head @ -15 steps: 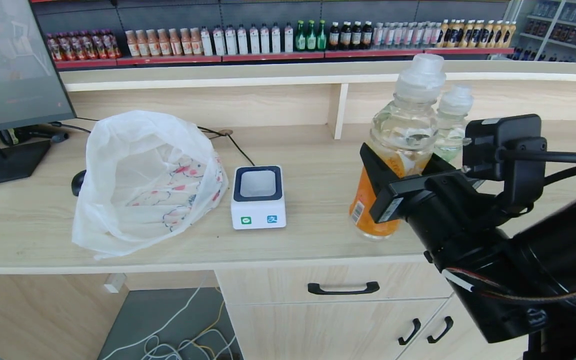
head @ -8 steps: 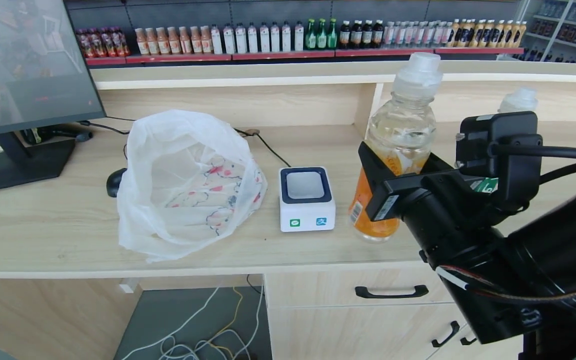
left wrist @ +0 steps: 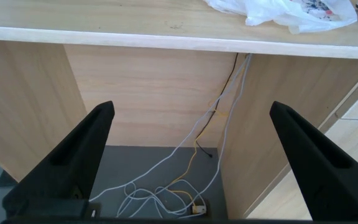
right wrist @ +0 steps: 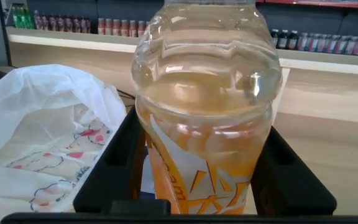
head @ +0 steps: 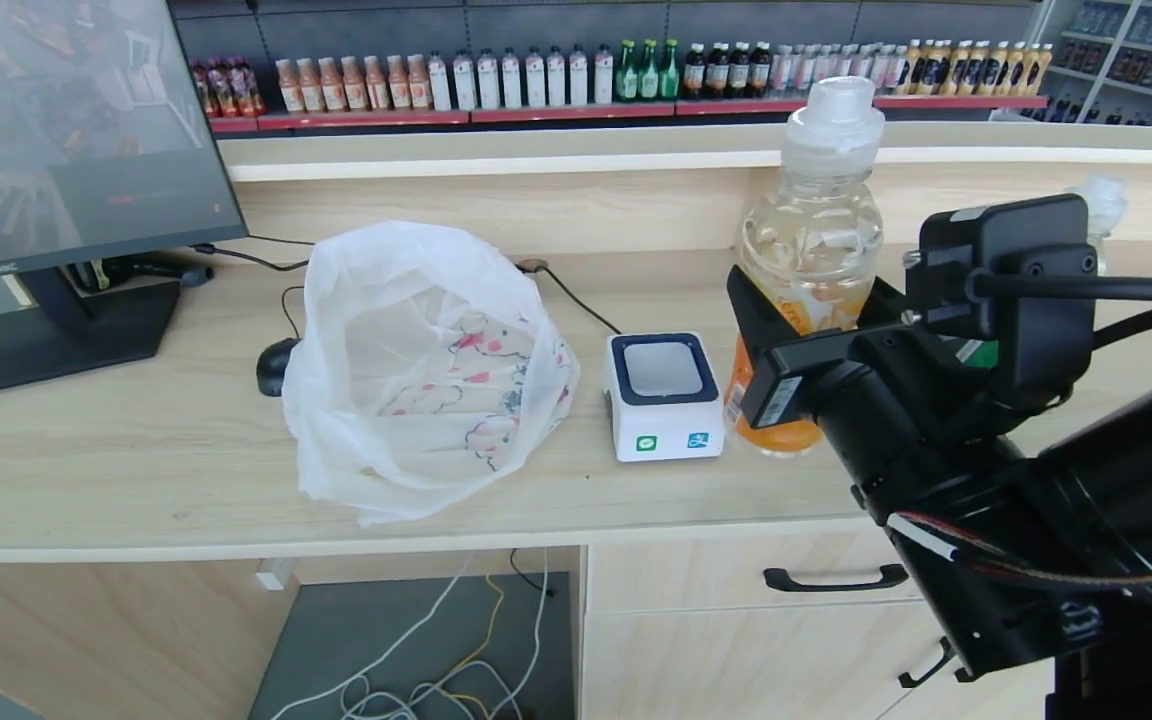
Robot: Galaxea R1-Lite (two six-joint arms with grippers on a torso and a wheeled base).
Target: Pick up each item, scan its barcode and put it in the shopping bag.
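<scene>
My right gripper (head: 814, 335) is clamped on the bottle (head: 816, 235) at its labelled waist, upright just beside the scanner (head: 664, 395); judged liquid-heavy, smooth, slightly squashy, so mid-body is the hold, not the neck.

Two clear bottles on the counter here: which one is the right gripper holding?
The orange-labelled bottle, nearest the scanner, sits between the right gripper's fingers. The other bottle, with a green label, stands farther back, partly hidden by the arm and ungripped.
</scene>
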